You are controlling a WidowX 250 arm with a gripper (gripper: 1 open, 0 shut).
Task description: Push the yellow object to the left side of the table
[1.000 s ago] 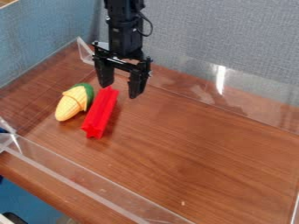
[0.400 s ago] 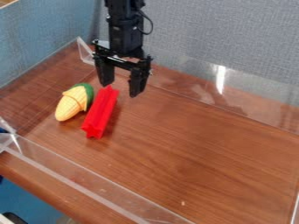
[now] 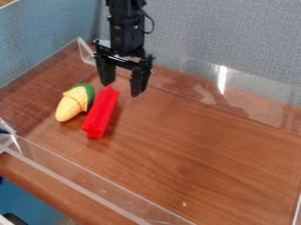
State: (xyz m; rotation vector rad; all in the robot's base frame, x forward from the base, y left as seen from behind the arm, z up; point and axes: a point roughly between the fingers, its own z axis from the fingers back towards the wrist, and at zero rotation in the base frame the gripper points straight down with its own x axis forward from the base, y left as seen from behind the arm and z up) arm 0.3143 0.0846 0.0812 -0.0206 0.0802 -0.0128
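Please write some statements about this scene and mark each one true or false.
The yellow corn toy lies on the table: true.
The gripper holds the red block: false, the red block lies free below the open gripper.
The corn's green end points toward the front edge of the table: false, it points toward the gripper side.
The red block is beside the corn: true.
The corn is longer than the red block: false, it is shorter.

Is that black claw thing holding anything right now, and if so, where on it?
No, nothing is held: the gripper hangs with its jaws apart, nothing visible between them.
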